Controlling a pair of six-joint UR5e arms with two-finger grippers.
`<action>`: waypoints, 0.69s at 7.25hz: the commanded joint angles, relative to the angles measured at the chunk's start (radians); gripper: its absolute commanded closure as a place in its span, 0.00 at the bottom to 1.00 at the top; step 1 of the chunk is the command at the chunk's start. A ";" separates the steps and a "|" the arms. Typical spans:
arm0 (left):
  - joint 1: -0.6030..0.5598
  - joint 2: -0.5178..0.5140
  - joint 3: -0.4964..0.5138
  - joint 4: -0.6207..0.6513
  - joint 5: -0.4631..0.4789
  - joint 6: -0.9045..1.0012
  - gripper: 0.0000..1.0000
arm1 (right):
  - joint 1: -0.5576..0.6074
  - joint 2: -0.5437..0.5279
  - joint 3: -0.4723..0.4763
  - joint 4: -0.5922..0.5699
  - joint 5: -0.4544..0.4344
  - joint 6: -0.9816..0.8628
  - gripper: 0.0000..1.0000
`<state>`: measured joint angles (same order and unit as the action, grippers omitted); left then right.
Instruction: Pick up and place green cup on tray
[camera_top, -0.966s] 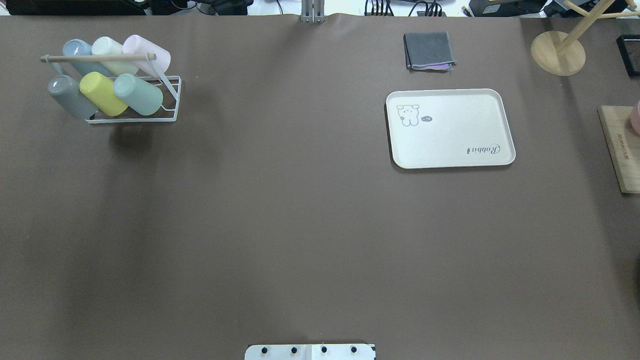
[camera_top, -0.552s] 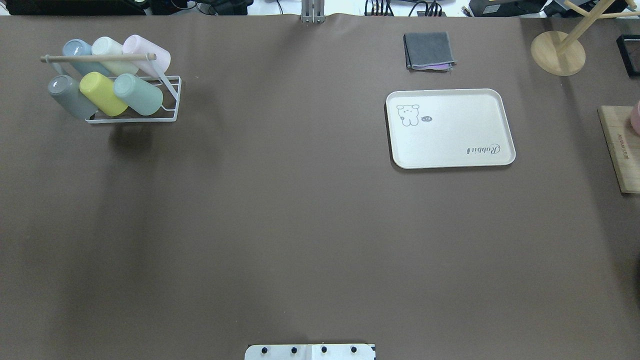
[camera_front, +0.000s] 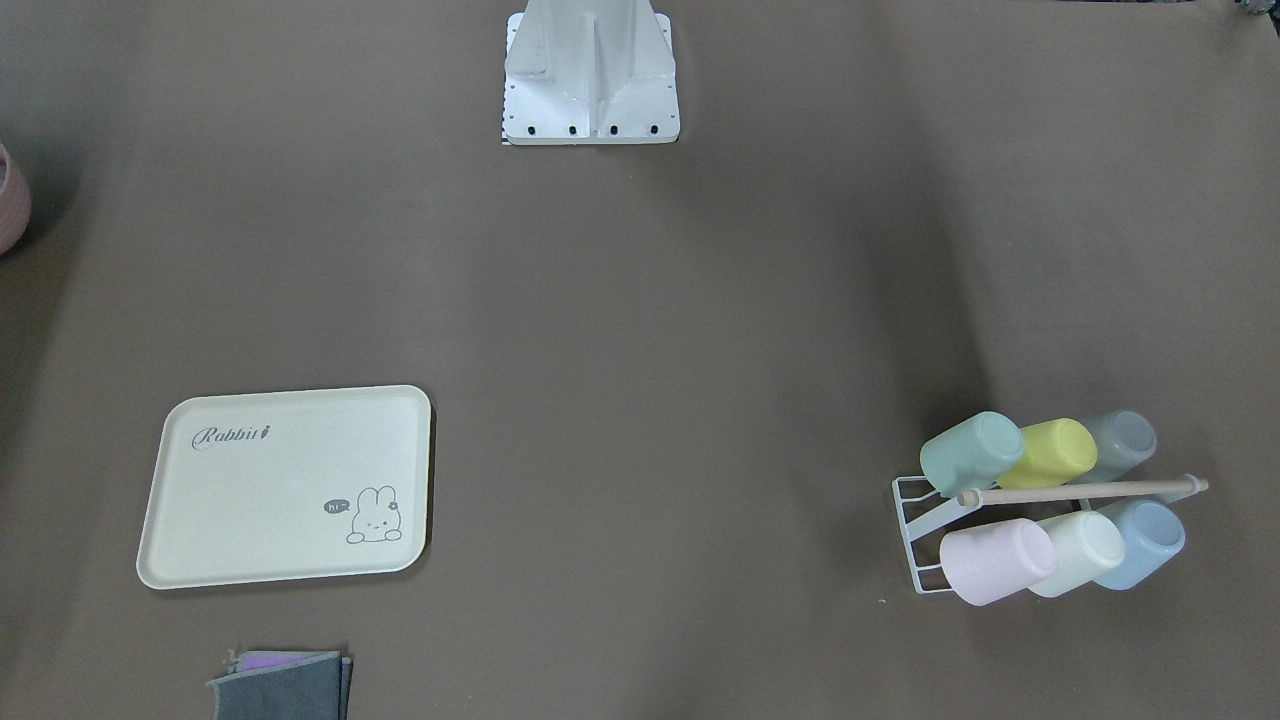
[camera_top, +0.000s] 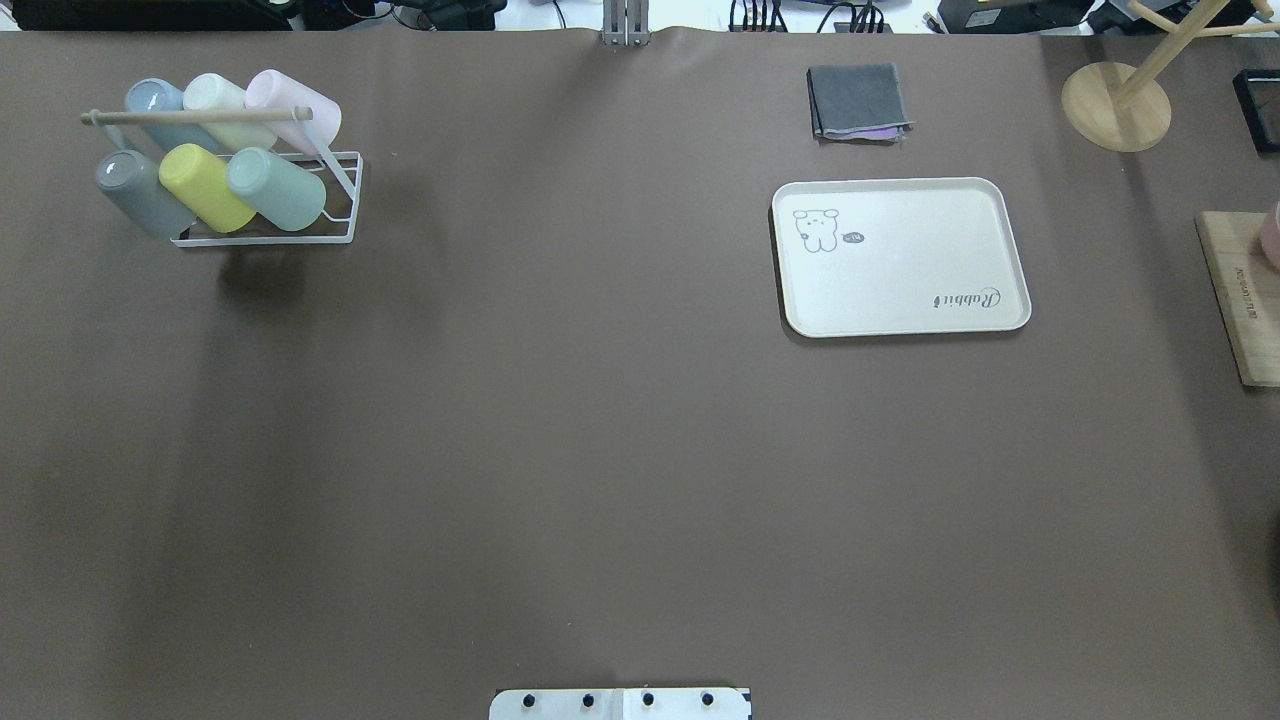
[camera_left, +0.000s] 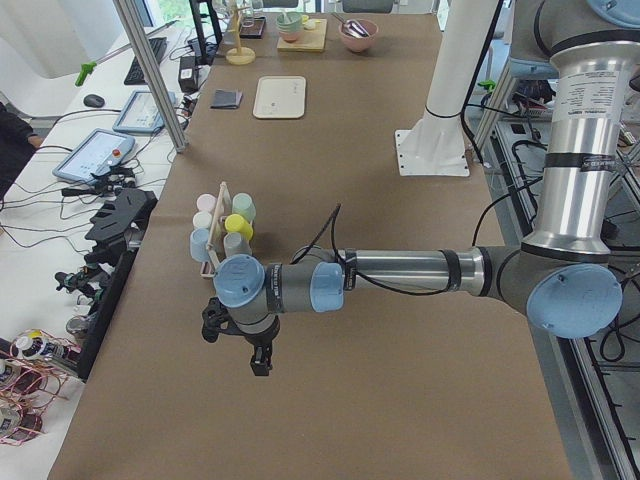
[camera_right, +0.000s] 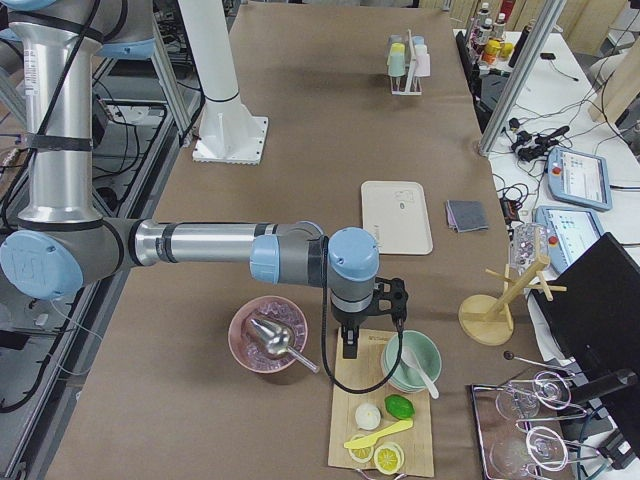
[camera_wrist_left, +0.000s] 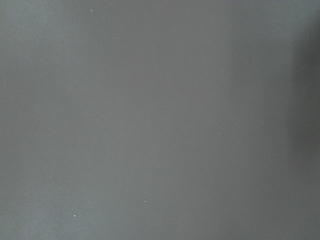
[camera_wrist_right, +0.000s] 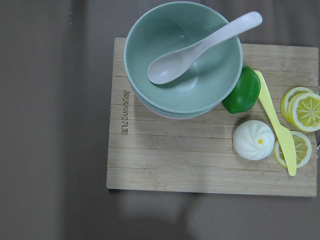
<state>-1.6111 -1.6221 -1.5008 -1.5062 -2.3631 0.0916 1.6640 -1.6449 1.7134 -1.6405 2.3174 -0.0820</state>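
Note:
The green cup (camera_top: 275, 188) lies tilted on a white wire rack (camera_top: 340, 215) at the table's far left, next to a yellow cup (camera_top: 207, 187). It also shows in the front-facing view (camera_front: 970, 452) and the left view (camera_left: 243, 206). The cream tray (camera_top: 900, 290) with "Rabbit" lettering lies flat at the right, with nothing on it. My left gripper (camera_left: 260, 358) hangs above the table short of the rack. My right gripper (camera_right: 348, 345) hangs over a wooden board. Both show only in side views, so I cannot tell whether they are open.
The rack holds several other pastel cups under a wooden bar (camera_top: 195, 116). A folded grey cloth (camera_top: 858, 102) lies beyond the tray. The wooden board (camera_wrist_right: 200, 160) carries a green bowl (camera_wrist_right: 183, 55) with a spoon, a lime, a bun and lemon slices. A pink bowl (camera_right: 268, 335) stands beside it.

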 joint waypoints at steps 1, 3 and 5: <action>0.000 0.016 -0.012 -0.002 -0.002 -0.001 0.02 | 0.002 -0.035 0.034 0.004 -0.001 0.001 0.00; -0.004 0.021 -0.021 -0.002 -0.001 -0.001 0.02 | 0.000 -0.084 0.121 0.005 -0.006 0.005 0.00; -0.006 0.021 -0.095 0.010 0.002 -0.015 0.02 | 0.000 -0.070 0.135 0.005 0.022 0.010 0.00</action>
<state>-1.6158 -1.6017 -1.5458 -1.5050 -2.3625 0.0871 1.6646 -1.7188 1.8319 -1.6355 2.3201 -0.0766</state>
